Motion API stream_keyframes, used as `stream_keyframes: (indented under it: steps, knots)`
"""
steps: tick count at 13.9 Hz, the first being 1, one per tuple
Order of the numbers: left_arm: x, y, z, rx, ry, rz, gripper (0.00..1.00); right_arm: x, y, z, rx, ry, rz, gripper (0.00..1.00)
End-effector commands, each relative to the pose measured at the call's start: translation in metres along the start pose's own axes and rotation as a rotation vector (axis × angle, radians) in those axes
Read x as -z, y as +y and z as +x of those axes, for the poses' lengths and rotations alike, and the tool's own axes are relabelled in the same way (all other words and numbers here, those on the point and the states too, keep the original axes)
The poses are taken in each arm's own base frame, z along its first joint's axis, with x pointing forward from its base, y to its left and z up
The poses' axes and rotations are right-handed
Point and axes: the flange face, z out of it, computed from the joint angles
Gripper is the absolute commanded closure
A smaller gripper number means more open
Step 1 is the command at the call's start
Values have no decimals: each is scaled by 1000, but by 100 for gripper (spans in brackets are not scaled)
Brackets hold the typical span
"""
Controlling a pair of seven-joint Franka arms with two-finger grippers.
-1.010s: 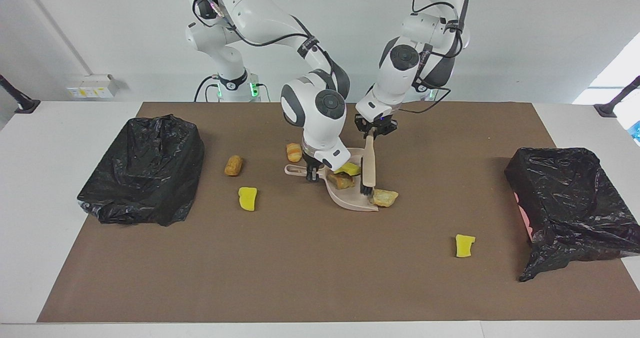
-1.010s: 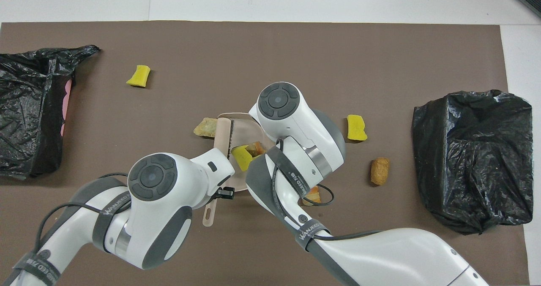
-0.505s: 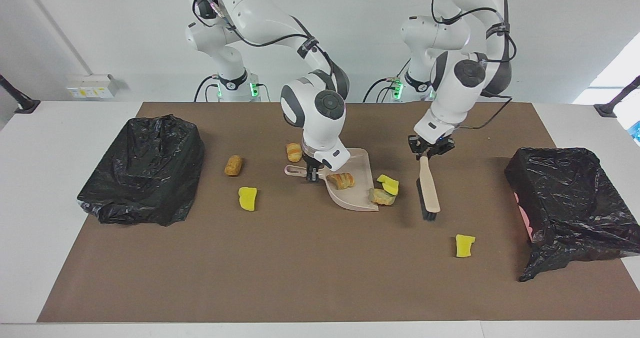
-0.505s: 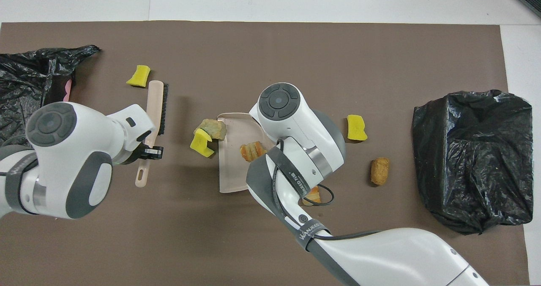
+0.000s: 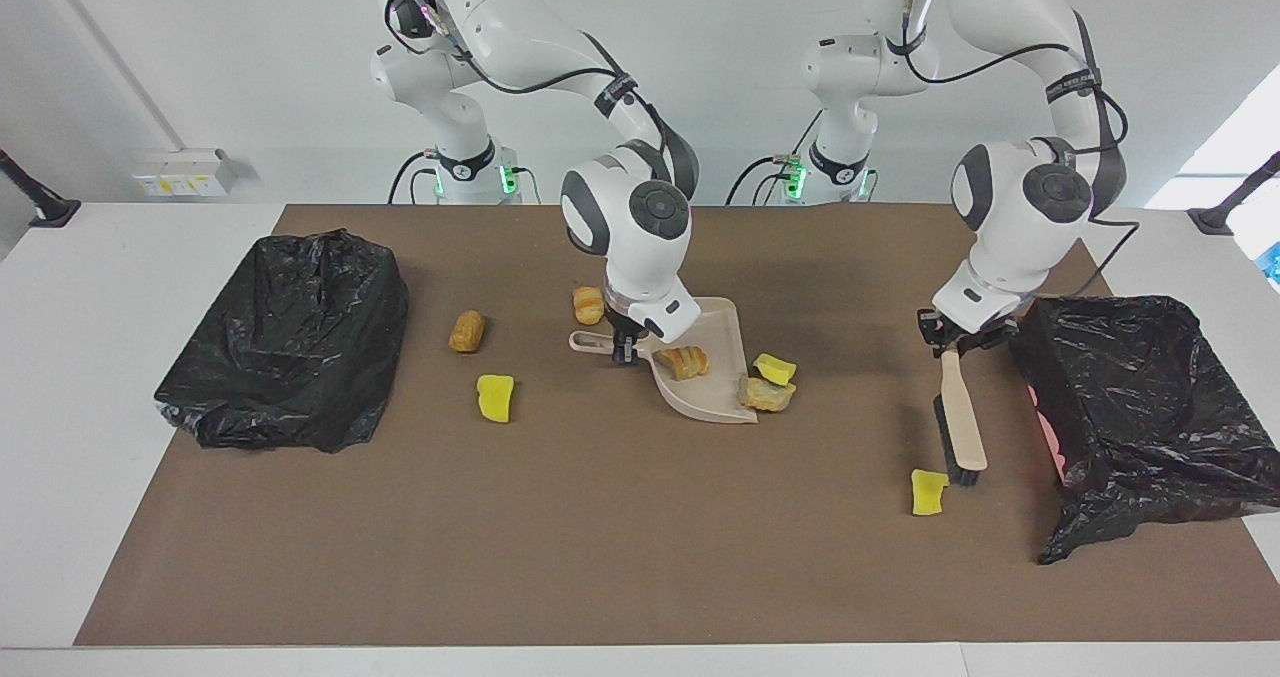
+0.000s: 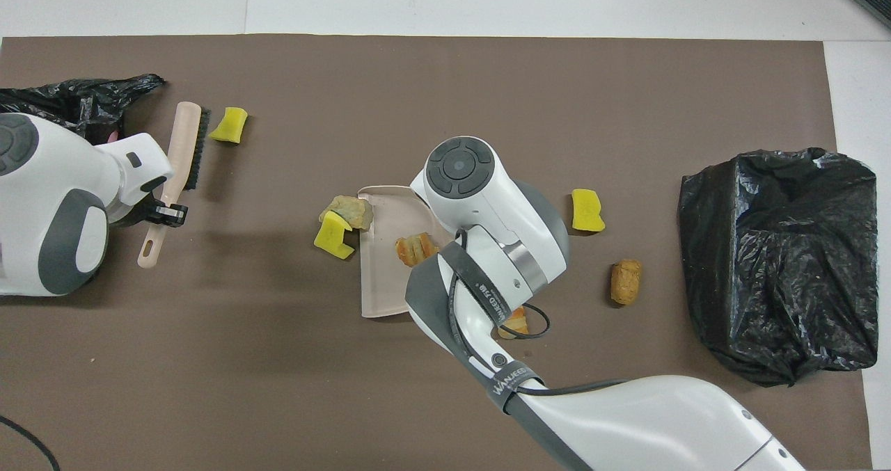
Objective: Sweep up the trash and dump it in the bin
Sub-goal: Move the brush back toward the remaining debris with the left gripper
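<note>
Seven scraps of trash are counted: three yellow foam chunks and four tan bread-like lumps. One lump [image 5: 682,361] lies in the beige dustpan [image 5: 722,402]; one foam chunk [image 5: 775,368] and one lump [image 5: 765,394] sit touching each other at the pan's open edge, still on the brown mat [image 5: 600,537]. A lump [image 5: 588,305] lies just beside the pan handle, nearer the robots; another lump [image 5: 466,331] and a foam chunk [image 5: 495,398] lie toward the right arm's end; the last chunk [image 5: 929,491] lies just beside the brush [image 5: 960,427]. Right gripper [image 5: 625,347] is clamped on the dustpan handle; left gripper [image 5: 958,335] is closed on the brush handle, bristles beside that last chunk. Two black-lined bins stand by — one [image 5: 285,337] at the right arm's end, one [image 5: 1140,407] at the left arm's. Risks: a hard stroke could flick the light foam past the pan — and lifting the pan now would leave six scraps unswept.
</note>
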Motion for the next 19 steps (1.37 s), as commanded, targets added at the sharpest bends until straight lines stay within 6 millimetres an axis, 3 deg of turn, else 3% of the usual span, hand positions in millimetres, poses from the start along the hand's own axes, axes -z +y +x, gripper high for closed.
stream_keyframes:
  steps: [1,2,4,9,12,15,19]
  knots:
    - [1,-27,33,-20,15,42,100,-2,-5,-1,29,-1,-3,100]
    - [-9,-30,39,-35,6,55,100,-2,-5,-1,30,-2,-3,100]
    - [-10,-27,47,-51,10,64,100,-3,-5,-1,30,-2,-3,100]
    - [-24,-9,27,-297,-80,37,100,-3,-5,0,28,-1,-5,100]
    - [-20,32,18,-444,-178,13,100,-3,-5,0,28,0,-6,100]
    - [-11,90,6,-467,-259,9,100,-3,-4,-1,26,2,-8,100]
    - [-27,168,-49,-379,-277,42,100,-3,-5,0,21,4,-7,100]
